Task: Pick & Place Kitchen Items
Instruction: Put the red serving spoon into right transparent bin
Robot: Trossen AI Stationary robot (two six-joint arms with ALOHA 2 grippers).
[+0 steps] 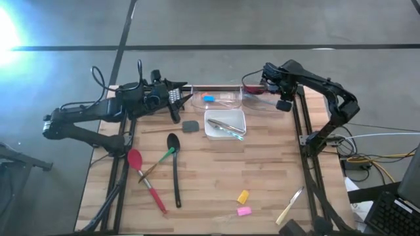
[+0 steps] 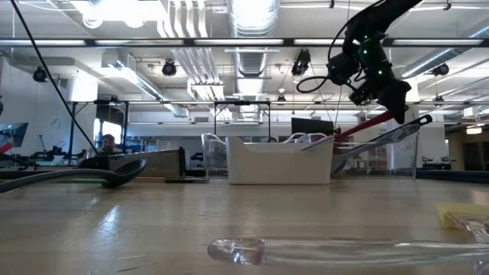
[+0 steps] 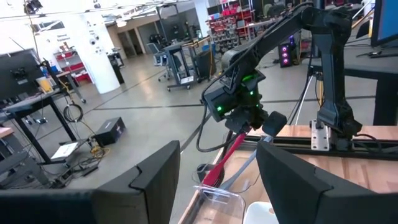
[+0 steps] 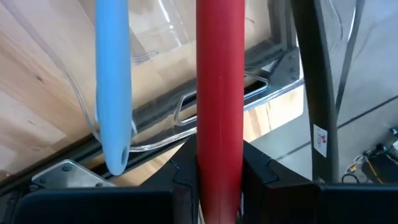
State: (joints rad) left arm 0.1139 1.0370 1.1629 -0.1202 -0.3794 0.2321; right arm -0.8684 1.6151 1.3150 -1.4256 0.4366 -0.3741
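My right gripper (image 1: 268,84) hangs over the clear bin (image 1: 259,99) at the table's far edge, shut on a red utensil's handle (image 2: 365,124). The handle slants down into the bin, and its head shows through the bin. My left gripper (image 1: 186,86) stands open and level at the far left, next to the steel grater (image 1: 174,98), touching nothing. On the table lie a black spoon (image 1: 174,164), a red spatula (image 1: 139,165), a grey piece (image 1: 190,126), a yellow piece (image 1: 243,196) and a pink piece (image 1: 243,211). Tongs (image 1: 226,127) lie in the white tray (image 1: 211,133). My right gripper pinches the red handle (image 4: 219,155) between its two fingers, at the handle's upper end. The fingers slant down from above, and the handle runs on ahead of them. The handle (image 3: 229,155) hangs tilted with its lower part in the clear bin; whether it rests there stays hidden.
A blue handle (image 4: 112,81) leans in the same bin beside the red one. A second clear bin (image 1: 216,98) holds a blue piece (image 1: 209,98). A pale utensil (image 1: 291,206) lies near the front right. The arms' dark frame rails (image 1: 305,151) run along both sides.
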